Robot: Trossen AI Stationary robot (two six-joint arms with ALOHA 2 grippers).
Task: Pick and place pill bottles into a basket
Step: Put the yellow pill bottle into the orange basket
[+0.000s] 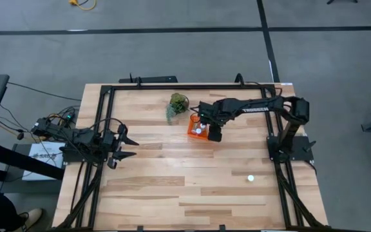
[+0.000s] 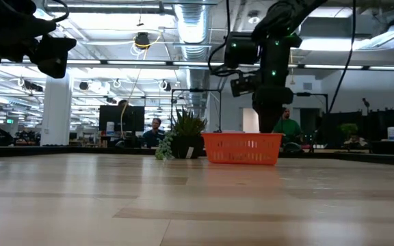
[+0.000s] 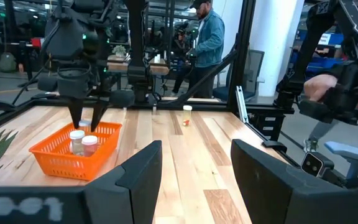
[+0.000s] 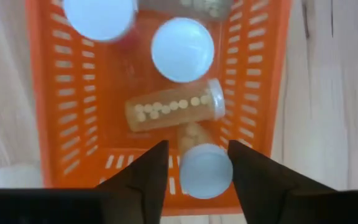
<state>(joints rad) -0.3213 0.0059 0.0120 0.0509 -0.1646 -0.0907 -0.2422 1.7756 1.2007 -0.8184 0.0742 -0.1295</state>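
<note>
The orange basket [image 1: 190,132] [image 2: 241,149] stands right of the table's middle and holds several white-capped pill bottles. In the right wrist view two stand upright [image 4: 182,40] and two lie on their sides [image 4: 176,109]. My right gripper [image 4: 197,180] [image 3: 84,118] points down into the basket's near end, open. Another bottle [image 4: 206,169] sits between its fingers, cap up and tilted; there is a gap beside one finger. One more bottle [image 1: 250,178] stands on the table near the right front. My left gripper [image 1: 124,147] [image 3: 194,180] waits open at the table's left side.
A green leafy plant [image 1: 178,104] [image 2: 183,137] stands just left of the basket, toward the far edge. A black frame [image 1: 172,86] runs along the table's edges. People sit and stand in the room behind. Bare wood lies in front of the basket.
</note>
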